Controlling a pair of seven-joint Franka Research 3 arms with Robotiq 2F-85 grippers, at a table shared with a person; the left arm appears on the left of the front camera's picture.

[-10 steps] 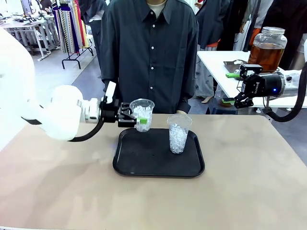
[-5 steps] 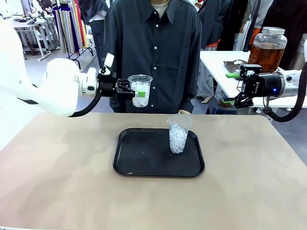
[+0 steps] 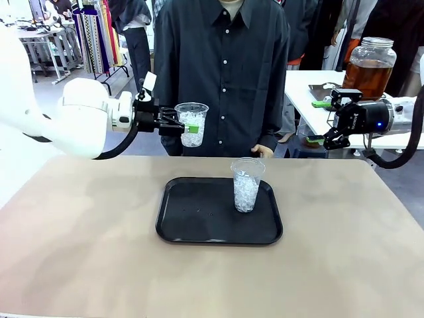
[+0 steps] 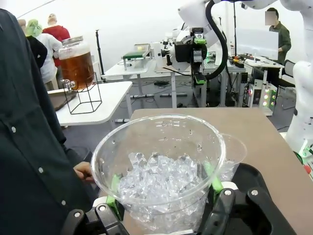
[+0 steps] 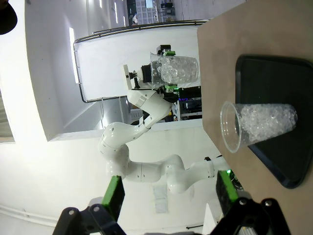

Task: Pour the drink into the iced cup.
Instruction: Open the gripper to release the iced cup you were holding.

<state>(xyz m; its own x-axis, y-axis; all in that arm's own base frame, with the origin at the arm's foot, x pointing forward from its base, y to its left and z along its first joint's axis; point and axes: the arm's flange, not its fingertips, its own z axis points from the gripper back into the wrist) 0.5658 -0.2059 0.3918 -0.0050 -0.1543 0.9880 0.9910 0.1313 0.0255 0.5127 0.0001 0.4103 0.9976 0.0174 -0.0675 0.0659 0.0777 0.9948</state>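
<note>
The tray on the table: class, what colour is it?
Plain black. The tray shows best in the front view.

1. A black tray [image 3: 199, 222] sits mid-table, flat on the tan table [image 3: 79, 258].
2. At the far edge stands a person in a dark buttoned shirt [image 3: 222, 73].
3. Far right, a white side table [image 3: 301, 87]; far left, a clothes rack [image 3: 93, 36].

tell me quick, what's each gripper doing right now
Left gripper: closed on the clear plastic cup of ice, held in the air.
Right gripper: open, empty.
</note>
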